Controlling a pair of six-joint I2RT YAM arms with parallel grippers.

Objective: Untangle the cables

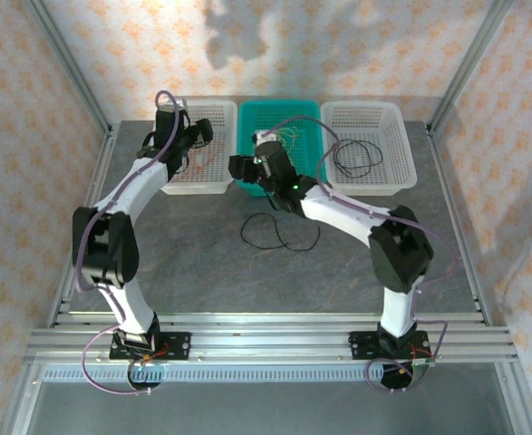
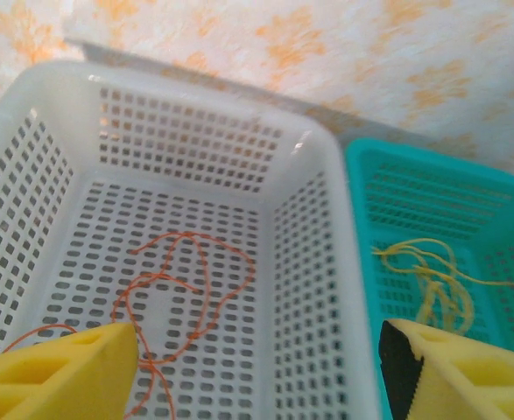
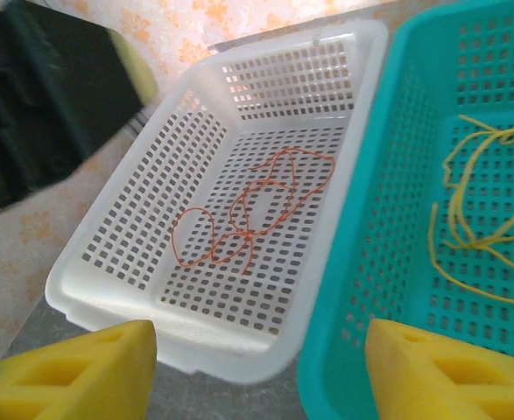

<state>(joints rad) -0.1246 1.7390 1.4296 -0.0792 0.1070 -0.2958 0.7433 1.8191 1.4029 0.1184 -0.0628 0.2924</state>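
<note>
Left gripper (image 2: 257, 378): jaws wide apart, nothing between the yellow foam pads (image 2: 64, 372); it hangs over the left white basket (image 2: 309, 153).
Orange cable (image 2: 239, 254): loose overlapping loops on that basket's floor, under and ahead of the left gripper. Its near strands run well below the left-hand pad; they do not touch it.
Right gripper (image 3: 257, 378): jaws also well parted and holding nothing, above the near ends of the left white basket and the teal basket (image 3: 353, 262), where the two sit side by side.
Yellow cables (image 3: 467, 201): thin tangled loops on the teal basket's floor, ahead and to the right of the right gripper, clear of its fingers.
Black cable, loose (image 1: 288, 243): a flat open loop on the bare table, near the middle, in front of the teal basket and beside the right arm's forearm.
Black cable, basketed (image 1: 356, 159): a small coil in the right white basket (image 1: 374, 188), well apart from both grippers.
Table (image 1: 202, 272): grey, stone-patterned top; the three baskets stand in a row along its far edge.
Room: pale wallpaper (image 1: 338, 45) with orange floral motifs, aluminium frame posts at the corners, ribbed rails (image 1: 266, 340) at the near edge.
Materials: rectangular plastic baskets with slotted walls and floors; thin, limp cables.
</note>
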